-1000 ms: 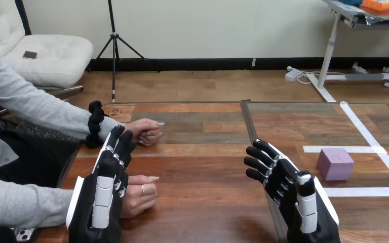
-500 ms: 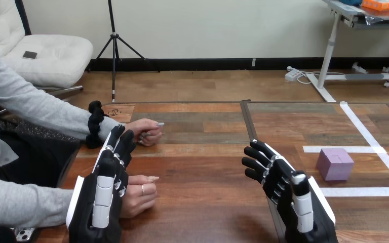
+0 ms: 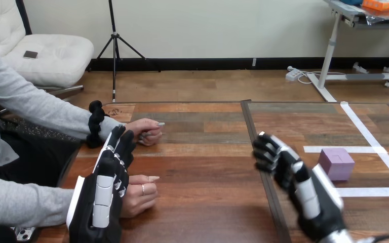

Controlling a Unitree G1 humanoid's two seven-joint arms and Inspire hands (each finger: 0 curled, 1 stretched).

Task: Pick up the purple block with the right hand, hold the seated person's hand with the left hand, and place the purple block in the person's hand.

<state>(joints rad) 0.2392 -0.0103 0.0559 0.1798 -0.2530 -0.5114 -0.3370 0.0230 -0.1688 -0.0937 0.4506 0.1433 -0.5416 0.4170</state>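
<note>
The right robot hand [image 3: 288, 169] (fingers loosely spread, empty) hovers just left of the purple block [image 3: 337, 163] on the tabletop [image 3: 202, 167]; the left robot hand [image 3: 104, 195], straight-fingered, is well left of it.

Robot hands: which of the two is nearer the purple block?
The right hand, open and just left of the purple block, not touching. The left hand is across the table, beside the person's nearer hand.
</note>
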